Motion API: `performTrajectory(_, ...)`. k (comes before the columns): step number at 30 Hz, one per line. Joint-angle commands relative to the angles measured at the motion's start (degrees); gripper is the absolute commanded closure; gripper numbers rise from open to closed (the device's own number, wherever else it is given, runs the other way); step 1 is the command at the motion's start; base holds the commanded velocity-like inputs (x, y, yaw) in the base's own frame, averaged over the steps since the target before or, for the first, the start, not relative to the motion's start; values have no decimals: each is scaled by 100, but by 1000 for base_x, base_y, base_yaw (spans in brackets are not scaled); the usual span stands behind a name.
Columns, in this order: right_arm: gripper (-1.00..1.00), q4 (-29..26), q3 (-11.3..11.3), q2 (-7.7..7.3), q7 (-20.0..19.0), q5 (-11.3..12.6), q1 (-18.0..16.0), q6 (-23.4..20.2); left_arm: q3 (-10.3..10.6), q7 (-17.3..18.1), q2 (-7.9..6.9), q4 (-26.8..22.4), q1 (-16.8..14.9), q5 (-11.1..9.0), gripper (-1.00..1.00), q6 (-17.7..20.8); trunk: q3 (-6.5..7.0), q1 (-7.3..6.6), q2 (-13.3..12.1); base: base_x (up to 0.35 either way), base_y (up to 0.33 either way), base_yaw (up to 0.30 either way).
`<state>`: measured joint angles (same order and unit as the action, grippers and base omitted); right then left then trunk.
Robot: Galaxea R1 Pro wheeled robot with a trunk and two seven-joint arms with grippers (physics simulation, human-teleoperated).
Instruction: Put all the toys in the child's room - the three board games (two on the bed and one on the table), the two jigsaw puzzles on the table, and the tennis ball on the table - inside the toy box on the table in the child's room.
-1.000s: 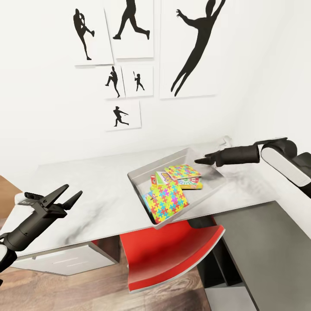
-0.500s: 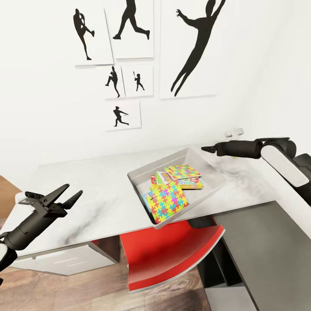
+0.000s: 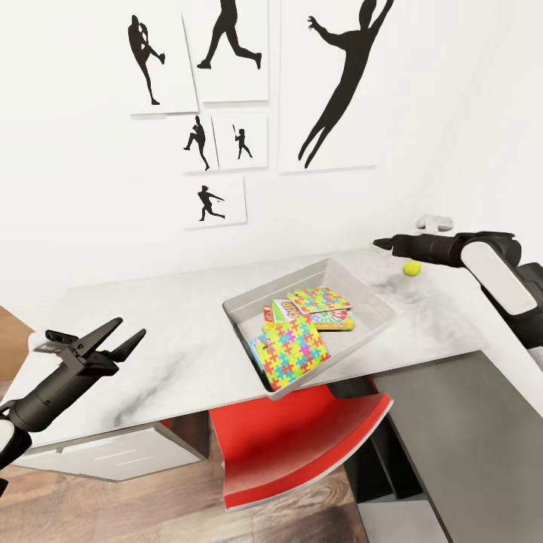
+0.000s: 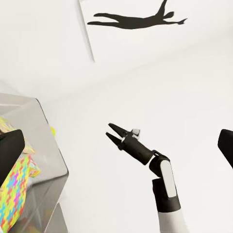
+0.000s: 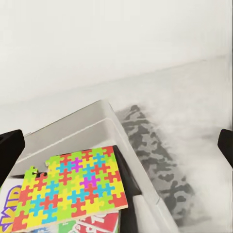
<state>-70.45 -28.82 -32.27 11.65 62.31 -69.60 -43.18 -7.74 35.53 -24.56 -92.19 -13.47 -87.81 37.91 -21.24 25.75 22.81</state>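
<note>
On the light grey table (image 3: 151, 324), near its far right corner, the tennis ball (image 3: 411, 268) sits on the surface just below and beside the right gripper (image 3: 380, 244). That gripper reaches out from the right above the tabletop, pointing toward the wall, and its fingers are parted with nothing between them; the ball lies under the black wrist section just behind the fingertips, apart from them rather than between them.

Nearer the middle of the table stands the toy box (image 3: 249, 302), a shallow grey bin set askew with one corner overhanging the front edge above a red chair (image 3: 302, 445). Inside it lie a jigsaw puzzle (image 3: 289, 348) toward the near corner, a second jigsaw puzzle (image 3: 320, 299) farther back, and printed board games (image 3: 332, 322) partly covered by them. The ball is outside the bin, well beyond its far right wall.

At the near left edge of the table the left gripper (image 3: 119, 338) hovers with its fingers spread wide, holding nothing, well apart from the bin.

Black silhouette athlete pictures (image 3: 332, 83) hang on the white wall behind.
</note>
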Motion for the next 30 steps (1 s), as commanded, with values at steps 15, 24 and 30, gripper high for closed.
performTrajectory(15,-100,527,324,29,152,-23,-72,83,68,-652,66,65,-329,-99,-100,441,-10,3,11,0,0,0)
performTrajectory(24,-100,587,517,-135,68,-98,-263,367,356,-941,240,53,-615,-386,-100,620,-10,3,11,0,0,0)
performTrajectory(30,-100,587,517,-135,68,-98,-263,560,549,-1133,240,53,-807,-580,-100,620,-10,3,11,0,0,0)
